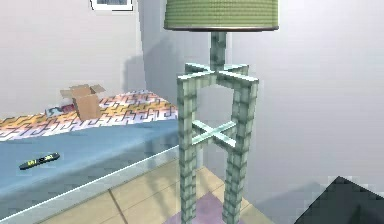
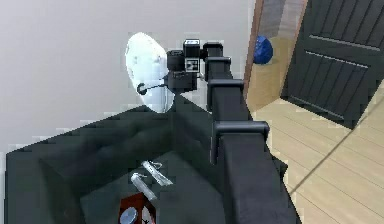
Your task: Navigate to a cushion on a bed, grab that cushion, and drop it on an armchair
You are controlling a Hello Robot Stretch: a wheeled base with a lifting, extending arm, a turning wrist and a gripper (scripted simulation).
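Observation:
A white, rounded cushion (image 2: 145, 62) hangs at the far end of my gripper (image 2: 158, 88), clear of every surface, so the gripper holds it. Behind it is bare pale wall. Below it stands a dark armchair (image 2: 80, 155); my arm (image 2: 235, 130) reaches out across its seat. In the forward view's left lies the bed (image 1: 70, 165), with a blue sheet and a patterned cover at its far end.
A cardboard box (image 1: 84, 98) and a dark remote (image 1: 41, 160) lie on the bed. A floor lamp (image 1: 215, 110) with a green shade stands close ahead. A grey object (image 2: 150, 178) and a red-and-white thing (image 2: 135, 210) lie on the armchair seat. A dark door (image 2: 335, 55) is at the right.

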